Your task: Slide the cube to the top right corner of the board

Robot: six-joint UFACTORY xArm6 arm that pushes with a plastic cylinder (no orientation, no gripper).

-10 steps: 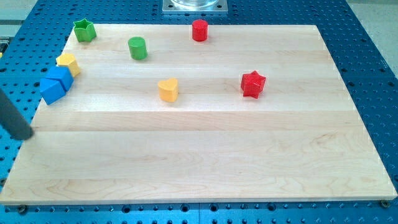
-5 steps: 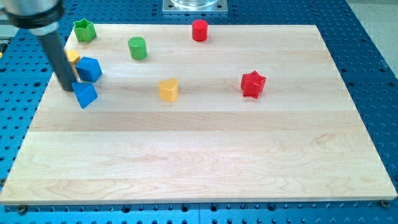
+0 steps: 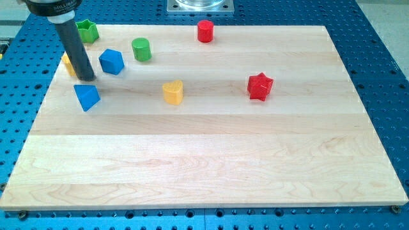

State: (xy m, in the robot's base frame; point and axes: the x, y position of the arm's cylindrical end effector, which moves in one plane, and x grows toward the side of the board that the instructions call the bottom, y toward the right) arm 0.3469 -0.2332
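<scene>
A blue cube (image 3: 111, 61) sits on the wooden board (image 3: 211, 160) near the view's upper left. My tip (image 3: 87, 78) is just left of and slightly below the cube, close to it. A second blue block, wedge-like (image 3: 86, 96), lies just below my tip. A yellow block (image 3: 67, 62) is mostly hidden behind the rod.
A green star (image 3: 86, 30) sits at the top left corner. A green cylinder (image 3: 140, 49) stands right of the cube. A red cylinder (image 3: 204, 30) is at the top middle. A yellow heart (image 3: 172, 92) and a red star (image 3: 259, 86) lie mid-board.
My rod came in from the left edge and moved right and up. The blue cube slid right and up, away from the other blue block, which shifted right and down.
</scene>
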